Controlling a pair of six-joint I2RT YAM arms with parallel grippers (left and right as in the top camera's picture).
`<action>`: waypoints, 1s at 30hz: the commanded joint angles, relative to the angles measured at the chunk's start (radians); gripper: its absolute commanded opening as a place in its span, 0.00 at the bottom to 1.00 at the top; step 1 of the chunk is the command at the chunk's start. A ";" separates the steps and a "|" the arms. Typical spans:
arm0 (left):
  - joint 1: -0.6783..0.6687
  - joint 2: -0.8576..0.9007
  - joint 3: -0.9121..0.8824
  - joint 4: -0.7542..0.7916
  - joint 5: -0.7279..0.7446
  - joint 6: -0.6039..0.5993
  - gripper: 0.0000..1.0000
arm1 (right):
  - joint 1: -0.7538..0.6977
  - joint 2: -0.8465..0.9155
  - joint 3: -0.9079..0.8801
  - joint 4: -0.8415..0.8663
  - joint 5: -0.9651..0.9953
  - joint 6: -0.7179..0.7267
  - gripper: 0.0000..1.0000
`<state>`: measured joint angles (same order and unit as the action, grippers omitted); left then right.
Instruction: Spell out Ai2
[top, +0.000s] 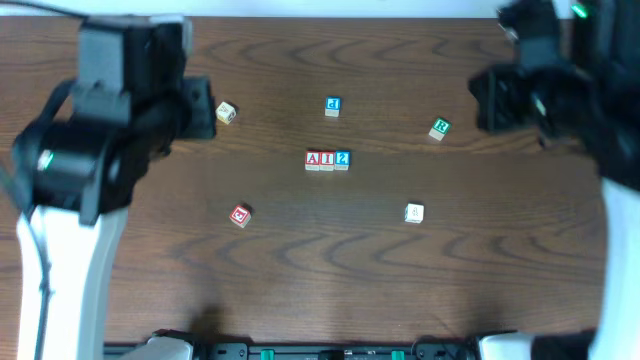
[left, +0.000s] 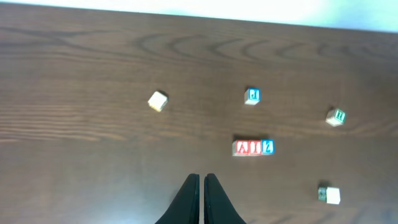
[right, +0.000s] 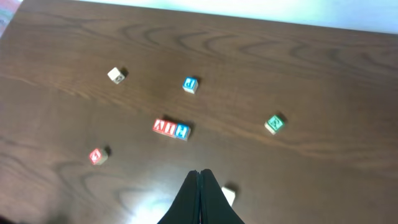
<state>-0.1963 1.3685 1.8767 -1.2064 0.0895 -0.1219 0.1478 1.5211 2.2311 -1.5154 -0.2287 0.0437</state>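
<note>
Brown table (top: 330, 270) holds the A-I-2 row (top: 327, 160); left end effector (left: 200, 190) closed, closed right end effector (right: 200, 185) half-hiding a pale block (right: 229, 196).

Row of three touching blocks, mid-table: red "A" on A block (top: 313, 160), red "I" on I block (top: 327, 160), blue "2" on 2 block (top: 342, 159). Blue "P" on blue block (top: 332, 105). Green "R" on green block (top: 440, 128). Red block (top: 240, 214), white block (top: 414, 212), yellow block (top: 226, 112): marks too small to read.

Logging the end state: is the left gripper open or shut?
Shut: in the left wrist view, the left gripper has its fingers pressed together, with nothing between them.
</note>
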 joint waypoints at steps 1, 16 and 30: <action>-0.001 -0.094 -0.068 -0.009 -0.026 0.059 0.06 | -0.003 -0.072 -0.043 -0.027 0.031 -0.019 0.02; 0.000 -0.446 -0.363 0.066 -0.018 -0.023 0.95 | -0.003 -0.460 -0.462 0.027 0.057 -0.019 0.99; 0.000 -0.446 -0.363 -0.118 -0.015 -0.061 0.95 | -0.003 -0.469 -0.462 -0.068 0.057 -0.019 0.99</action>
<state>-0.1970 0.9211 1.5146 -1.3163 0.0780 -0.1703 0.1478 1.0515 1.7741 -1.5814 -0.1818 0.0349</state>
